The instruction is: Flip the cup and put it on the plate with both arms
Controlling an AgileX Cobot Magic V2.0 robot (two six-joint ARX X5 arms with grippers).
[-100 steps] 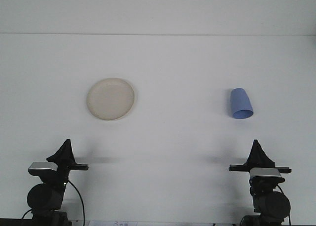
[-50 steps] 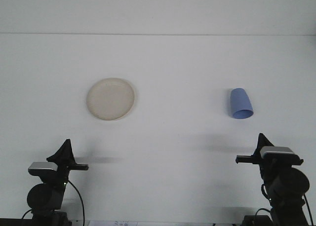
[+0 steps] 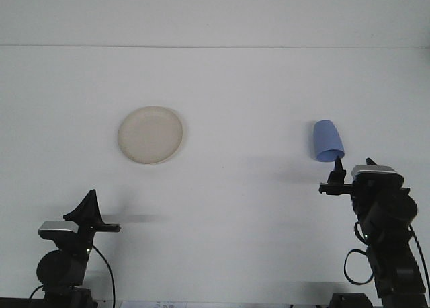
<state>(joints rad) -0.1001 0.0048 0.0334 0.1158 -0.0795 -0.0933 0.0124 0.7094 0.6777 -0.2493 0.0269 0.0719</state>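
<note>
A blue cup [image 3: 327, 140] rests on the white table at the right, its narrow base pointing away and its wide mouth toward me. A cream round plate [image 3: 150, 134] lies flat at the left, far from the cup. My right gripper [image 3: 337, 167] is raised just below and in front of the cup's mouth, a small gap short of touching it. Its arm rises from the lower right corner. My left gripper [image 3: 89, 204] stays low at the front left, well below the plate, its jaws closed to one black point and holding nothing.
The white table [image 3: 228, 187] runs back to a far edge [image 3: 215, 47] against a pale wall. Between the plate and the cup there is only bare white surface. Black cables hang by both arm bases at the bottom.
My right arm has lifted and moved forward and slightly right, bringing its gripper from the front edge up to just short of the cup. The left arm, cup and plate have not moved.
</note>
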